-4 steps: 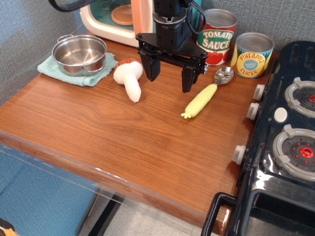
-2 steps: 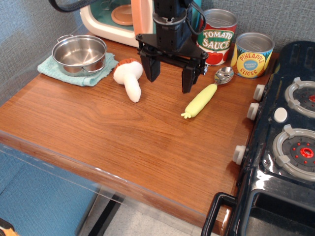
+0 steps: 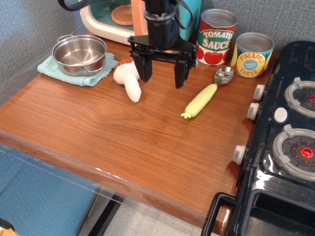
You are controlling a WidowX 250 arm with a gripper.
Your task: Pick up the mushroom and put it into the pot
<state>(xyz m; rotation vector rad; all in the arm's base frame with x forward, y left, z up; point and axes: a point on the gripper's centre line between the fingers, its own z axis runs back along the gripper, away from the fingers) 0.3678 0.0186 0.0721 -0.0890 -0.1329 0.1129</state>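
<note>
The plush mushroom (image 3: 129, 80) lies on the wooden counter, white stem toward the front, reddish-brown cap at the back, partly hidden behind my left finger. The shiny steel pot (image 3: 79, 53) sits empty on a teal cloth (image 3: 59, 70) at the back left. My gripper (image 3: 161, 78) is open and empty, hanging above the counter just right of the mushroom, its left finger (image 3: 145, 69) close against the mushroom's cap.
A spoon with a yellow handle (image 3: 205, 95) lies right of the gripper. A tomato sauce can (image 3: 217, 37) and a pineapple can (image 3: 252, 54) stand at the back. A toy microwave (image 3: 110, 18) is behind the arm. A black stove (image 3: 288, 137) fills the right side.
My gripper has moved left and slightly back toward the mushroom, still open. The mushroom, pot and spoon have not moved.
</note>
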